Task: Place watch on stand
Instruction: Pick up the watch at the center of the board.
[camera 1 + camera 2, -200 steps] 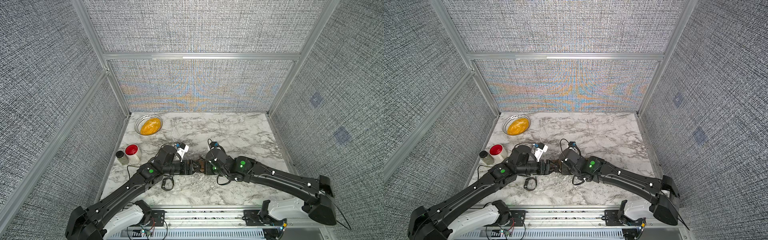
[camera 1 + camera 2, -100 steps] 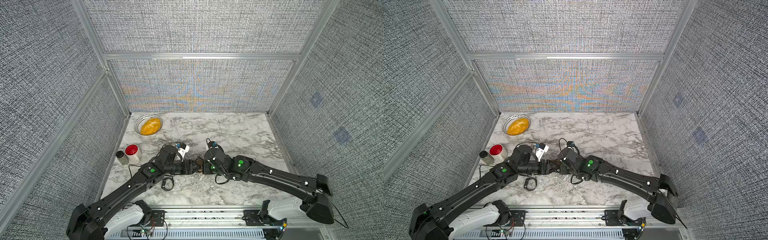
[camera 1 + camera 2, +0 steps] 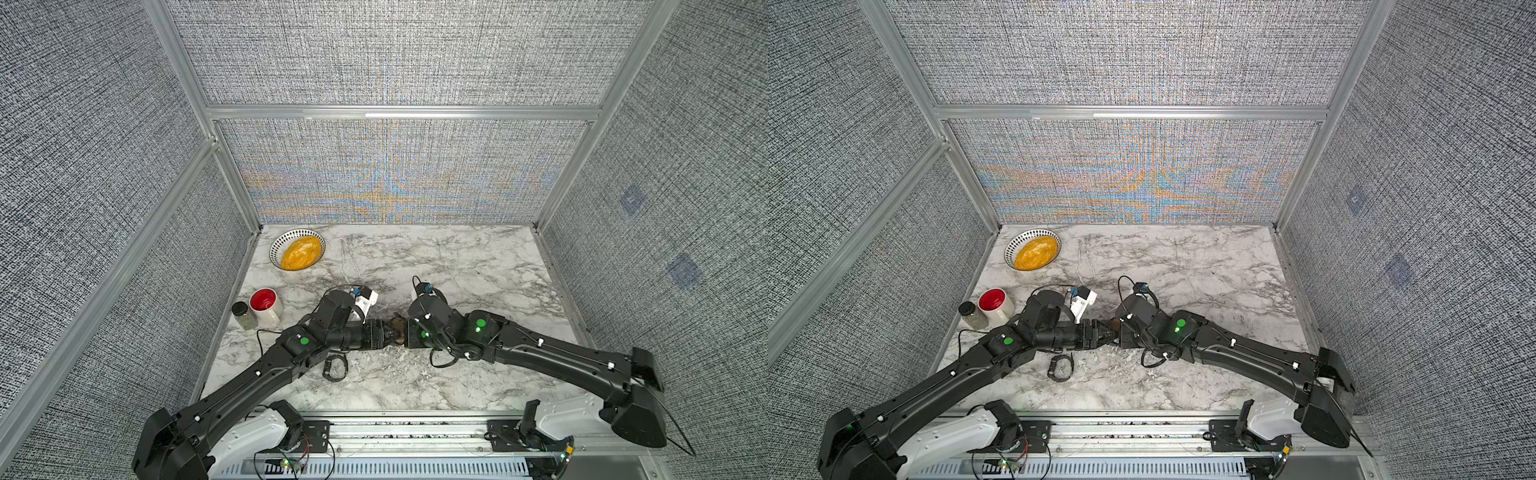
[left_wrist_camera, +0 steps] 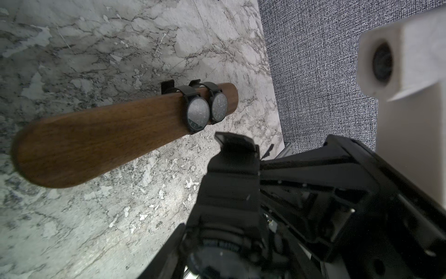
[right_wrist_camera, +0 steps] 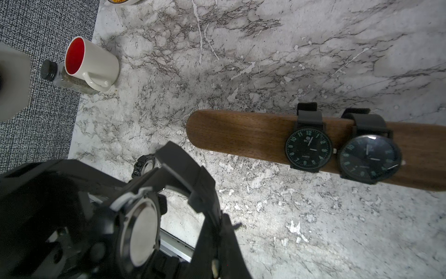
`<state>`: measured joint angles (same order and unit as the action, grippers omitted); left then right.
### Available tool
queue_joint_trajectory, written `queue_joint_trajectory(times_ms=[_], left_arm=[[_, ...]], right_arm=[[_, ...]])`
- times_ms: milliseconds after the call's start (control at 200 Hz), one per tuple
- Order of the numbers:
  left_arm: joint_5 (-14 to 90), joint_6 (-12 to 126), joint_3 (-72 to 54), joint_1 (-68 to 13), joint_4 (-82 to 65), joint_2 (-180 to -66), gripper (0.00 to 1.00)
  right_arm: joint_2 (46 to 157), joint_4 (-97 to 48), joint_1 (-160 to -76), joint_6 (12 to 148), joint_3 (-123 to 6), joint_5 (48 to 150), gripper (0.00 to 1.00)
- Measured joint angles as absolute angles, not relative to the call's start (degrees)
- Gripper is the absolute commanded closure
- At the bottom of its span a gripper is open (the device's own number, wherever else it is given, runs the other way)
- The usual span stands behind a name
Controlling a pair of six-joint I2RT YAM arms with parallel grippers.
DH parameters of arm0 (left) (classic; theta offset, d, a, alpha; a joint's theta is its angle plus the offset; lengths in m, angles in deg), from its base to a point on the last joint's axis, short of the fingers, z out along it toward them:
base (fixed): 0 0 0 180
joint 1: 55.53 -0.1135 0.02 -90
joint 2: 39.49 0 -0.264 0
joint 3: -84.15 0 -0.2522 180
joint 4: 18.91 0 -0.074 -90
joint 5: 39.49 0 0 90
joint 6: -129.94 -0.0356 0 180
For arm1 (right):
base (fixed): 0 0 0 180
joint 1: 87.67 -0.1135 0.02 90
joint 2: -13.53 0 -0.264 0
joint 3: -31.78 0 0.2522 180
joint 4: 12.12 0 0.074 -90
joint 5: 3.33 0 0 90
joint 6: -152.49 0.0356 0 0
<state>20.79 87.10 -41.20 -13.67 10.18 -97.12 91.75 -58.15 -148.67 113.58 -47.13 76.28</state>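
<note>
A black watch (image 5: 142,232) hangs between the two grippers above the table, its steel back toward the right wrist camera. My left gripper (image 4: 222,253) is shut on its case. My right gripper (image 5: 223,241) is shut on one strap end; the other strap (image 4: 231,174) sticks out free. The brown wooden stand (image 5: 241,135) lies just beyond, with two dark watches (image 5: 309,148) (image 5: 369,159) strapped on it toward one end. In both top views the arms hide most of the stand (image 3: 398,330), and the left gripper (image 3: 388,334) meets the right gripper (image 3: 406,336) over it.
Another black watch (image 3: 336,368) lies on the marble near the left arm. A white mug with a red inside (image 3: 265,305) and a small jar (image 3: 243,316) stand at the left edge. A bowl of yellow food (image 3: 297,249) sits at the back left.
The left gripper's jaws have drawn in around the watch case. Both arms have stayed almost where they were over the stand.
</note>
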Motion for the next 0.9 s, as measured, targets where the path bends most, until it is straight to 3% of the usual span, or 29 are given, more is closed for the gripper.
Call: queue_joint_trajectory(times_ms=[75, 175, 490, 901], left_arm=[[21.8, 86.9, -40.6, -13.7, 11.9, -96.4, 0.69], [22.8, 85.8, -39.0, -13.7, 14.8, -95.5, 0.7], [33.5, 82.4, -33.5, -13.7, 32.7, -93.2, 0.8], [46.8, 82.4, -29.5, -13.7, 49.1, -95.6, 0.86]], right_arm=[[91.7, -58.2, -148.4, 113.4, -47.1, 76.2, 0.41], [91.1, -58.6, -147.6, 112.6, -47.2, 76.2, 0.3], [84.1, -63.2, -141.9, 110.5, -47.4, 72.8, 0.24], [74.8, -68.0, -124.1, 101.4, -38.8, 70.3, 0.18]])
